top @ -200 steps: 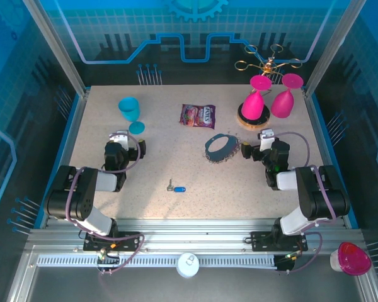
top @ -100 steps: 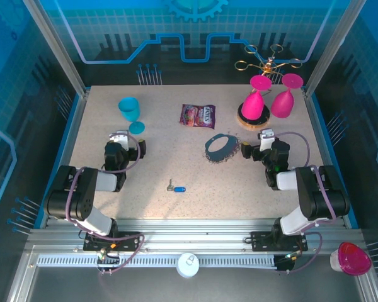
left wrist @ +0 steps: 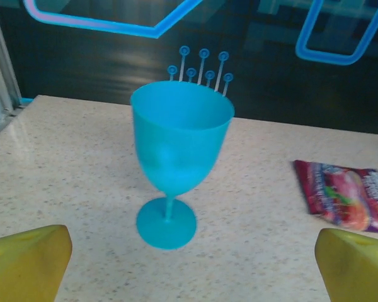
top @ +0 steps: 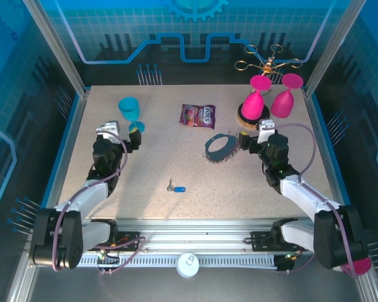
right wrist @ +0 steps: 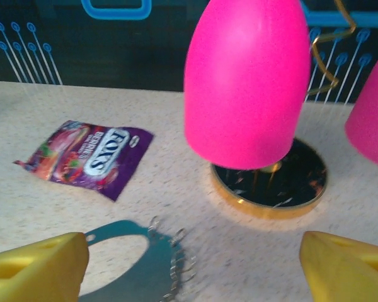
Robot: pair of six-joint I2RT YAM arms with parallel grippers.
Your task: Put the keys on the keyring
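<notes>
Speckled tabletop (top: 151, 163): both arms have lifted their grippers from their folded pose of a second ago. The left gripper (top: 133, 141) now faces the upright blue goblet (top: 130, 112), and the right gripper (top: 244, 143) sits just right of the keyring (top: 219, 147); each has its fingers spread wide, grasping nothing. The key (top: 176, 187) (blue head, silver blade) lies unmoved at centre-near, well apart from the keyring; a candy packet (top: 198, 116) lies far of centre, and inverted pink goblets (top: 257, 100) on a round-based stand (right wrist: 271, 182) rise directly beyond the right gripper.
</notes>
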